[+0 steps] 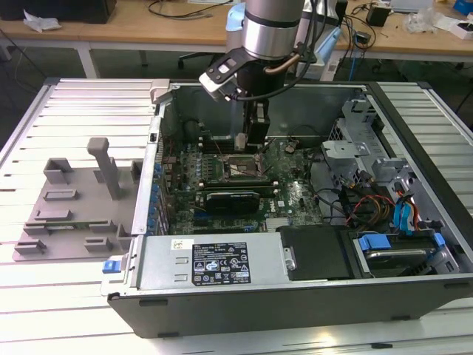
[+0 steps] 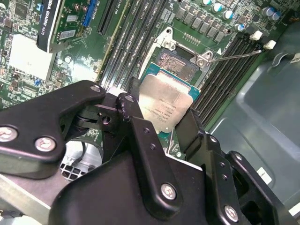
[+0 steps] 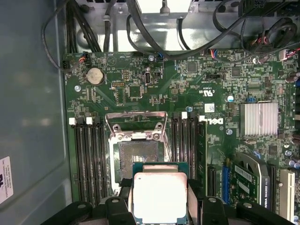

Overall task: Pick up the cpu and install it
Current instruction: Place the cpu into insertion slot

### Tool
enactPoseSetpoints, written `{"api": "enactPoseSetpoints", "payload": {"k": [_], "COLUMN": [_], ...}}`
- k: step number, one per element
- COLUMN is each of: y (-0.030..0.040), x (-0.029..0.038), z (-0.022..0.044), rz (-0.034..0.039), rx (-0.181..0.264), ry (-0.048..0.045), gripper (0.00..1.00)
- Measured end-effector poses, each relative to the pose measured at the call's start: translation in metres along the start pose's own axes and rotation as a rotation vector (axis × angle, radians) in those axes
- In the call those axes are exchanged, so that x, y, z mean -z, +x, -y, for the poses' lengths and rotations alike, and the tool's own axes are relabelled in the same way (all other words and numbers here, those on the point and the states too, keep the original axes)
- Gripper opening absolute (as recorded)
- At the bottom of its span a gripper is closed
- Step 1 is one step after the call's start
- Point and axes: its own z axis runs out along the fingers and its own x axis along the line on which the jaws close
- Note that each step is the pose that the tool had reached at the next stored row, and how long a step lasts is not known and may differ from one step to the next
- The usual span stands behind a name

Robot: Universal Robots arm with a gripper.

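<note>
Pincer: The gripper [image 2: 161, 117] is closed to chip width. Its two black fingers [image 3: 194, 199] bear on opposite side edges of the cpu, and it holds nothing else.
Cpu, position: The cpu [image 3: 160, 197] is carried flat with its metal lid up, low inside the case. In both wrist views it overlaps one edge of the open socket [image 3: 138, 157]. In the exterior view this spot is at upper centre, under the arm. I cannot tell whether chip and socket touch.
Cpu, handling: I judge it light, thin and stiff. The polished lid is probably slippery. The underside contacts and the socket bed are probably fragile, so tilting or scraping is the risk. The side edges, as gripped now, look like the proper place to hold it.
Cpu, writing: Fine etched lines cross the lid in the second wrist view. They are not transcribed.
Socket: The retention frame [image 3: 136, 123] is swung up and the bed is bare.
Motherboard: The motherboard [image 3: 187, 89] is a green board with white printed lettering. Memory slots [image 3: 89, 159] flank the socket.
Case: The computer case [image 1: 295, 307] lies open. A black printed label [image 1: 220, 262] sits at lower centre of the exterior view.
Tray: The grey tray [image 1: 74, 207] is at the exterior view's left, just beside the case, on the slatted table [image 1: 89, 96].
</note>
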Motion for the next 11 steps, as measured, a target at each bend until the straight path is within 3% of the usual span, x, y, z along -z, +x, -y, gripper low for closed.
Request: {"api": "enactPoseSetpoints", "payload": {"k": [8, 11], "y": [0.0007, 0.0079], "x": [-0.0101, -0.0132], "z": [-0.0006, -0.0005], "rz": [0.0000, 0.0149], "rx": [0.000, 0.001], "ry": [0.0002, -0.0005], "gripper": [0.55, 0.55]}}
